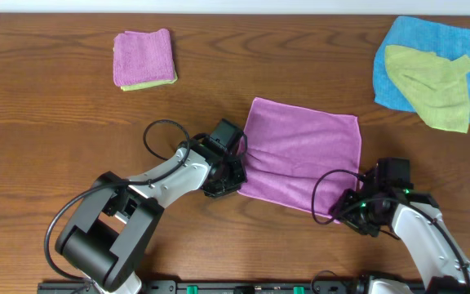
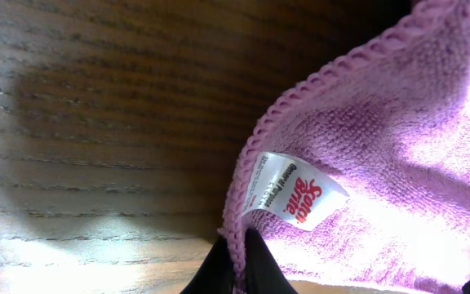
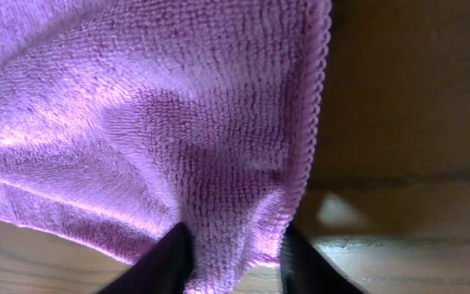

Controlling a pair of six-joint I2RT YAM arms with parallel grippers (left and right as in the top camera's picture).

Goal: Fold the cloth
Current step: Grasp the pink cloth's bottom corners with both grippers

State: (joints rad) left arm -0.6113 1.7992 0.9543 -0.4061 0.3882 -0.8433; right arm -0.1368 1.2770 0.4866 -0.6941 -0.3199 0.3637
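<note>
Cloth (image 1: 304, 155), purple, lies flat mid-desk, toward right edge. Soft, light, limp microfibre, so likely sags unless held by corners. L gripper (image 1: 232, 175) pinches near-left corner by tag (image 2: 296, 196); R gripper (image 1: 347, 209) is closing around near-right corner.

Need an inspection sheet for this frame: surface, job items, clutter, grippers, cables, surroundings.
Surface: brown wood-grain table.
Job's things: purple cloth spread flat mid-table, not yet folded; white tag at its near-left corner.
Clutter: folded purple towel on a folded yellow-green towel, far left; yellow-green cloth crumpled on a blue cloth, far right.
Grippers: left gripper jaws pinched on the hem beside the tag; right gripper jaws astride the near-right corner, cloth bunched between, not yet shut.
Cables: left cable loop, black, on the table; right cable loop, black, overlapping the cloth's edge.
Surroundings: black base rail at the near edge.
</note>
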